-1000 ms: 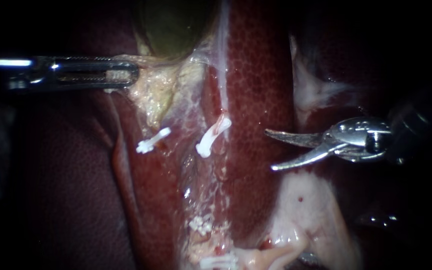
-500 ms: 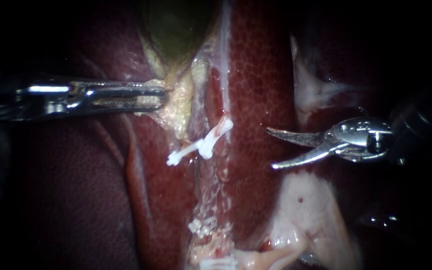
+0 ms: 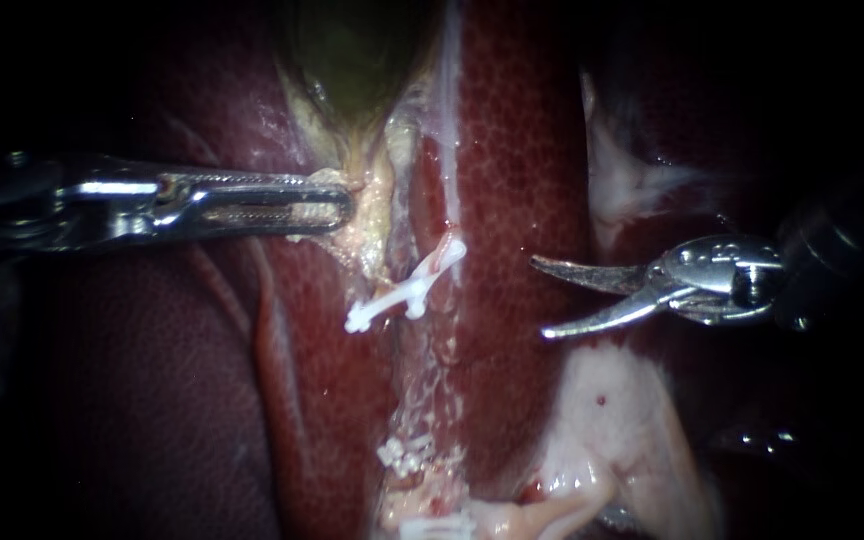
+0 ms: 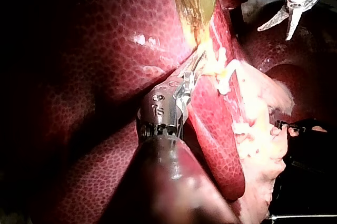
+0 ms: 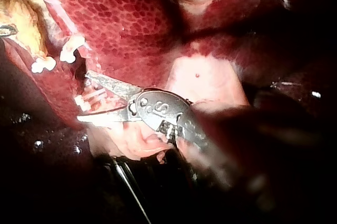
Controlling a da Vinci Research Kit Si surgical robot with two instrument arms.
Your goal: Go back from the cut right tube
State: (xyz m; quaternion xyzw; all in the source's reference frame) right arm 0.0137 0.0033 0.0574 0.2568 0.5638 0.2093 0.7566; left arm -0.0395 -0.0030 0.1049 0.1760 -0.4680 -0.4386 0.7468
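Note:
My right instrument [image 3: 542, 298] has two curved blades that stand open, with nothing between them, over the liver [image 3: 512, 150] and well to the right of the clipped tube ends. Two white clips [image 3: 432, 262] [image 3: 372, 312] hang almost end to end below the greenish gallbladder [image 3: 352, 60]. My left instrument [image 3: 327, 207] is shut on the yellowish tissue at the gallbladder's lower end. In the right wrist view the open blades [image 5: 83, 98] lie short of the same clips [image 5: 71, 48]. The left wrist view shows the left jaws [image 4: 194, 71] on that tissue.
More white clips [image 3: 402, 450] [image 3: 437, 525] sit lower down on the pale, ragged strip of tissue. A pale fatty patch [image 3: 602, 420] lies under the right instrument. Dark liver lobes [image 3: 152, 400] fill the left side.
My left instrument has moved right with the held tissue, bringing the left clip up against the right clip. The right instrument has stayed put, blades open.

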